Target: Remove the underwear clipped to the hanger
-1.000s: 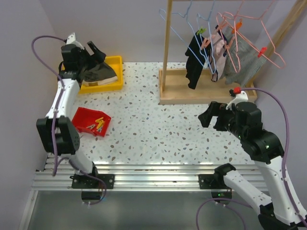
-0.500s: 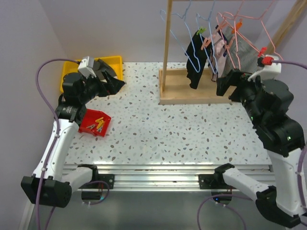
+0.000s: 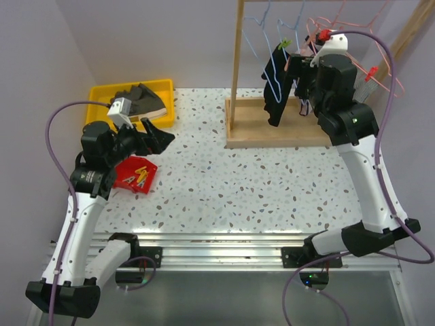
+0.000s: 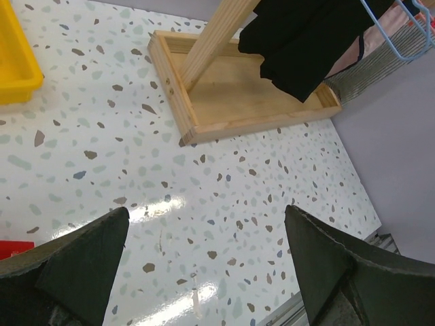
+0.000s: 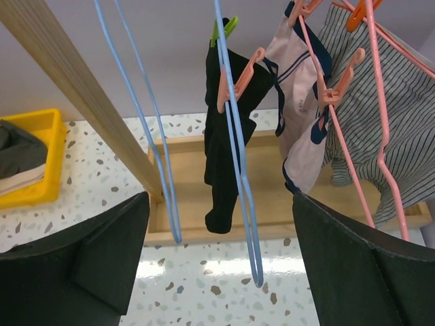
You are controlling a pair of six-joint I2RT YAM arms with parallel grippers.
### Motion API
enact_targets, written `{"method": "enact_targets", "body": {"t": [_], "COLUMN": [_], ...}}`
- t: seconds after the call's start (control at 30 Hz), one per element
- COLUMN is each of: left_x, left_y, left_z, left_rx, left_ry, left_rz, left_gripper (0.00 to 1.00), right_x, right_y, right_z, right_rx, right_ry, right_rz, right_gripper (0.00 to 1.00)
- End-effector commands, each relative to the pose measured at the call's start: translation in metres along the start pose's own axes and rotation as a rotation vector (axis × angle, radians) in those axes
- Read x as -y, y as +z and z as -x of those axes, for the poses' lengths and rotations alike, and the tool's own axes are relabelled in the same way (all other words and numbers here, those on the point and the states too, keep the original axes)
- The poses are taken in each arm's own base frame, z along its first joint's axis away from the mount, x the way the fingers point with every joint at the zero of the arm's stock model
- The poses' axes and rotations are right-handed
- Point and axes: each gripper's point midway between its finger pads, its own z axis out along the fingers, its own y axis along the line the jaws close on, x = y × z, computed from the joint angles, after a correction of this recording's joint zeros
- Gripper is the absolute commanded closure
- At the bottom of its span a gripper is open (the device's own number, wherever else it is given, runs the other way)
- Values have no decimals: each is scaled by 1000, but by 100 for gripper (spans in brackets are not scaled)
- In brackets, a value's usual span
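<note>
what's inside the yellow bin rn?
The yellow bin holds dark folded clothing with a pale band along one edge. Whatever lies beneath the clothing is covered and cannot be seen.

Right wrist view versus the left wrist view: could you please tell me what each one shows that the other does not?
Only the right wrist view shows the clips: a green peg and pink pegs, plus dark clothing inside the bin. Only the left wrist view shows a corner of the red tray. Both show the black underwear, the wooden base and the yellow bin.
</note>
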Motion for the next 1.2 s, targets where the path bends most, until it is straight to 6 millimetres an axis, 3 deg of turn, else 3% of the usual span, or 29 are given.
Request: {"method": "enact_targets", "body": {"t": [0.0, 0.23, 0.4, 0.6, 0.7, 0.77, 0.87, 0.97, 1.17], "left_x": [0, -1, 0, 1, 0, 1, 0, -2, -4], "left_y": [-7, -7, -6, -6, -7, -7, -8, -9, -11], "left_z": [-9, -19, -19, -21, -22, -22, -23, -25, -27], "left_rx": [-26, -45, -47, -48, -48, -48, -49, -53, -54], "left_ry": [27, 18, 16, 14, 12, 12, 11, 13, 15], "left_rz": [-2, -17, -28, -32, -33, -36, -29, -17, -6], "left_gripper": [0, 0, 0, 0, 0, 0, 0, 0, 0], "right_x": [4, -1, -4, -1, 1, 2, 4, 7, 16], "right_y": [-2, 23, 23, 27, 28, 29, 35, 40, 44], "right_z": [24, -16, -33, -46, -47, -46, -51, -57, -63], "right_rx": [66, -109, -218, -280, -283, -279, -303, -325, -349], "right_ry": [19, 41, 33, -5, -6, -5, -10, -15, -31], "right_rz": [-11, 64, 148, 155, 151, 150, 132, 117, 67], "right_gripper": [12, 21, 28, 29, 36, 49, 60, 59, 47]}}
